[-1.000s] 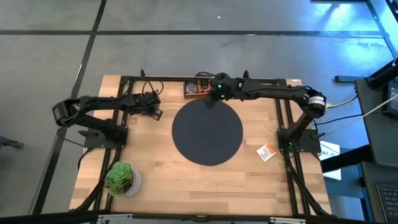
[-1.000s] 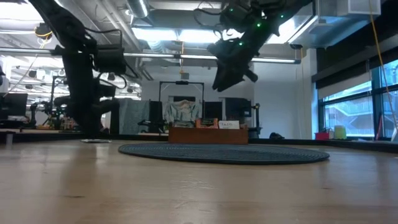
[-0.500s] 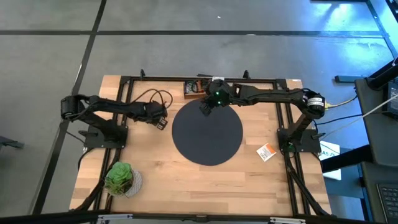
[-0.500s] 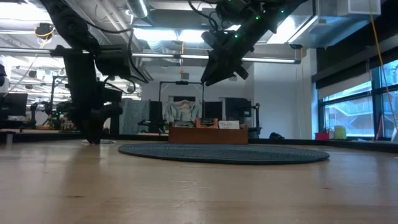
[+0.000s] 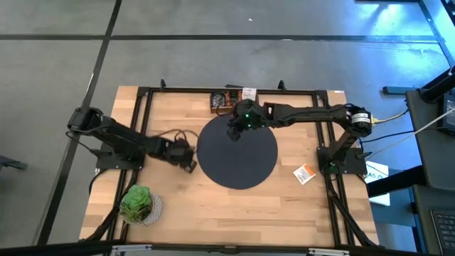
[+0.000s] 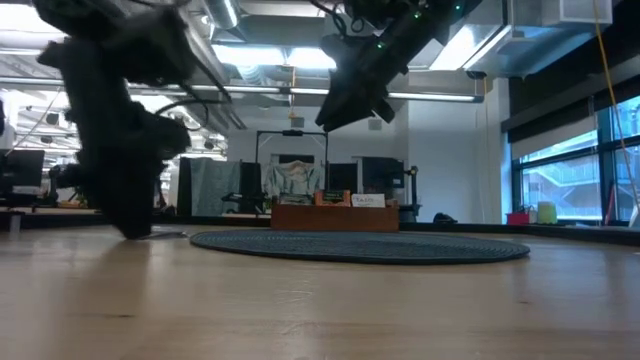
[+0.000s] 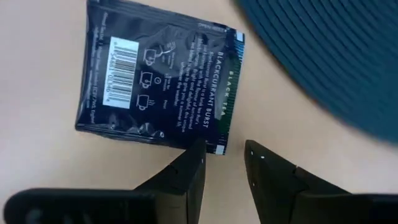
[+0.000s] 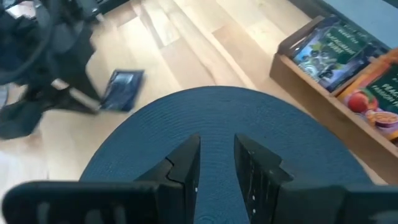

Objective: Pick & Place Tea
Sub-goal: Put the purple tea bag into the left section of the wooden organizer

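Looking down from the high view, I have the left pincer [image 5: 186, 156] low over the pale wooden slatted worktop [image 5: 234, 210], at about nine o'clock of the round, dark woven mat [image 5: 237, 151] and just off its rim. The left wrist view explains why it sits there: a flat, dark navy foil tea packet [image 7: 158, 81] with a white barcode lies on bare wood just beside the mat's edge, and the fingertips [image 7: 196, 155] stand just short of its near edge. Those fingers are apart with nothing between them, so I judge this as a lining-up for a pick, not a hold.

My right pincer [image 5: 235, 129] hangs above the mat near its twelve o'clock edge, raised well clear of the surface in the low view. Its fingers are apart by a narrow gap and carry nothing. Just beyond it, at twelve o'clock, sits the small brown wooden box [image 5: 223, 101] with colourful packets standing upright in it, which I take to be where the tea belongs or comes from.

A lone orange-and-white packet [image 5: 305, 173] lies at about four o'clock, well apart from the mat. A green leafy plant [image 5: 136, 202] sits at about eight o'clock.
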